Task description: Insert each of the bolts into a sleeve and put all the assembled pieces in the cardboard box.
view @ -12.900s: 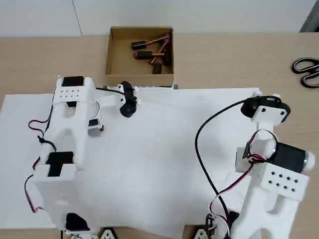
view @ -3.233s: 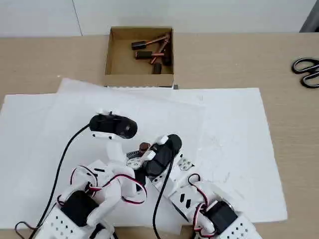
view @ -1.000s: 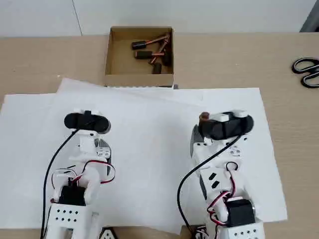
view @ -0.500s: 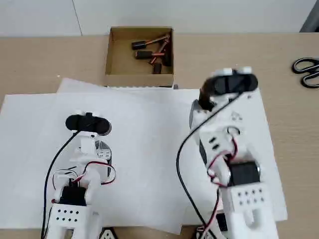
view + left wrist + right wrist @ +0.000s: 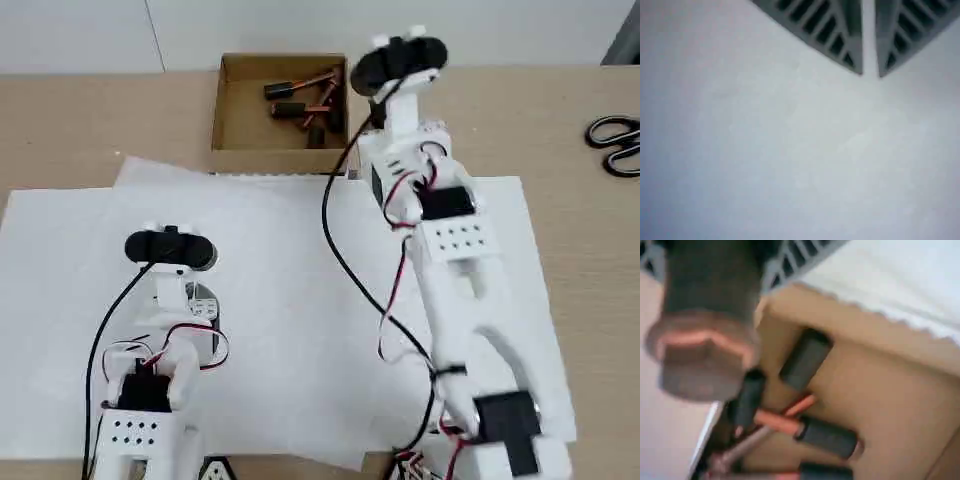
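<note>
**Box at the back, arms on the paper**

The cardboard box [image 5: 240,125] sits at the far side of the table [image 5: 100,110], just behind the paper sheets [image 5: 300,300] that cover the near middle. Several assembled pieces [image 5: 305,100] lie inside it, gathered toward its right side. The right arm [image 5: 460,270] extends from the near edge across the paper to the box's right wall. Its right gripper [image 5: 715,260] hangs above the box with the held piece [image 5: 705,340] between its fingers, over the pieces on the box floor. The left arm [image 5: 160,340] stands at the near left, with the left gripper [image 5: 870,70] above the paper. Scissors [image 5: 615,143] lie on bare table at the far right — well apart from the rest.
</note>
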Robot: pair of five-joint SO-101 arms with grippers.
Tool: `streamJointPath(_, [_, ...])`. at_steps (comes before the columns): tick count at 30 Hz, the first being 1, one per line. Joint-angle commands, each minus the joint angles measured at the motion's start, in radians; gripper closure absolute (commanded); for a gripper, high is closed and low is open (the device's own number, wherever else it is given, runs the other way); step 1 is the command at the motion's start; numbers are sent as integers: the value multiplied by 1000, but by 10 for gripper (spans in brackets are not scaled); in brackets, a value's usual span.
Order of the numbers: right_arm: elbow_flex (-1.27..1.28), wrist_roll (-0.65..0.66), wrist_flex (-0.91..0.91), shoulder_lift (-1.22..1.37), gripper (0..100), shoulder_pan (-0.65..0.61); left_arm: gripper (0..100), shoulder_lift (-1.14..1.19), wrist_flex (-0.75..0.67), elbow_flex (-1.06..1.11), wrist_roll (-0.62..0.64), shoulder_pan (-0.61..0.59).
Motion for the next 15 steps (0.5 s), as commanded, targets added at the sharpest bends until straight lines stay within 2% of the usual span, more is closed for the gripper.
streamJointPath(1, [-157,61,-185,124,996,-2,994,-11,-20,-4,3,-3])
streamJointPath(8, [-318,57,-483,380,996,-77,994,-11,-20,-4,3,-3])
streamJointPath(15, [-400,69,-562,553,995,-185,994,-11,-20,-4,3,-3])
